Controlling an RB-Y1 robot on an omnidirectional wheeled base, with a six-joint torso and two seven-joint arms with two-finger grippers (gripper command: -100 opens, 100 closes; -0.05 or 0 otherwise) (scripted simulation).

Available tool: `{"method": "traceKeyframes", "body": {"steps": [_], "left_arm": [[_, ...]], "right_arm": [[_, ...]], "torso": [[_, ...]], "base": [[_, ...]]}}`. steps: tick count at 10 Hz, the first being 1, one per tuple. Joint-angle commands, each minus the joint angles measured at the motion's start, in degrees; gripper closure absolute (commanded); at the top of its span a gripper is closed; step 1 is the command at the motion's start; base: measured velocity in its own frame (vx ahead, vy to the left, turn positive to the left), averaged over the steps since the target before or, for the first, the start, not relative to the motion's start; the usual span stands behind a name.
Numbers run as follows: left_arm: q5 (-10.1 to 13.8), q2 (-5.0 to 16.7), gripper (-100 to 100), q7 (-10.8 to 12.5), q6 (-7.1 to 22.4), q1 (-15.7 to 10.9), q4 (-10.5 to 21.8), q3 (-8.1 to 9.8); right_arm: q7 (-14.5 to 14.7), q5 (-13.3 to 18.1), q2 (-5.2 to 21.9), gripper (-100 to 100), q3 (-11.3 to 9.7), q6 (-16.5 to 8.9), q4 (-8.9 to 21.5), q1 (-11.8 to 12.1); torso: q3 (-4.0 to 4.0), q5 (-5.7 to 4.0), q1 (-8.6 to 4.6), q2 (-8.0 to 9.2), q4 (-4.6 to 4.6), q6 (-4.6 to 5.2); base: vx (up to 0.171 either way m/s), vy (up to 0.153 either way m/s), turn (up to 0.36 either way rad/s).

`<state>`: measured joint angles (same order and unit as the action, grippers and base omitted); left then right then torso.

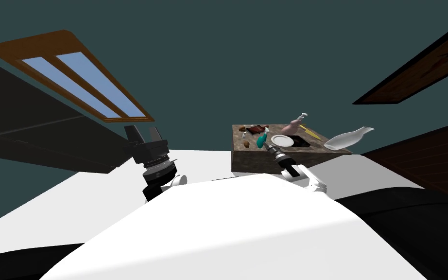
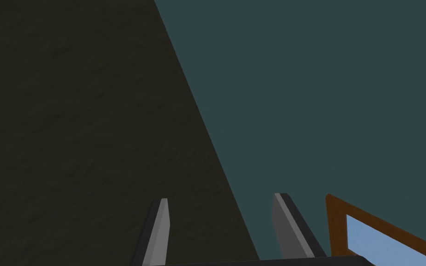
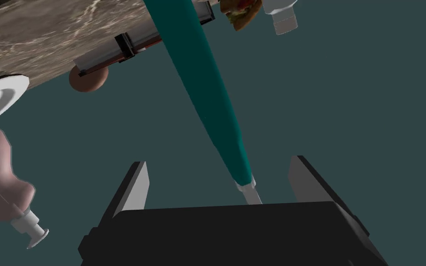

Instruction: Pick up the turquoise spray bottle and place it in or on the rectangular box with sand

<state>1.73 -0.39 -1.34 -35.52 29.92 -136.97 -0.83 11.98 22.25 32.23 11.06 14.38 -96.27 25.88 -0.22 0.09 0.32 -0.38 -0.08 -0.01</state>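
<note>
R gripper (image 3: 219, 161) wide open. Turquoise spray bottle (image 3: 207, 87) runs betw its fingers, nozzle end close to the gripper body, neither blade touching it. Head view: bottle at marble-top table (image 1: 252, 163), just beside white plate (image 1: 282, 141); can't tell if it rests on the top. Pink pump bottle (image 1: 292, 127) behind the plate. L gripper (image 1: 144, 132) raised, well apart from the table, fingers open w/ nothing betw them

Left gripper (image 2: 221, 197), its 2 jaws apart.
</note>
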Motion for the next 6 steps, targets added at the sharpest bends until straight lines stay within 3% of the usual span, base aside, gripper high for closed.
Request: {"method": "traceKeyframes", "body": {"steps": [1, 6], "left_arm": [[0.0, 0.0, 0, 0.0, 0.0, 0.0, 0.0, 0.00], [0.0, 0.0, 0, 0.0, 0.0, 0.0, 0.0, 0.00]], "right_arm": [[2.4, 1.5, 1.1, -100, -0.2, -1.4, 1.0, -0.8], [8.2, 5.3, 5.0, -100, -0.4, -5.5, 4.0, -3.2]], "torso": [[0.00, 0.00, 0.00, 0.00, 0.00, 0.00], [0.04, -0.01, -0.03, 0.07, 0.01, 0.00]], "base": [[0.079, 0.105, -0.055], [0.066, 0.088, -0.059]]}}
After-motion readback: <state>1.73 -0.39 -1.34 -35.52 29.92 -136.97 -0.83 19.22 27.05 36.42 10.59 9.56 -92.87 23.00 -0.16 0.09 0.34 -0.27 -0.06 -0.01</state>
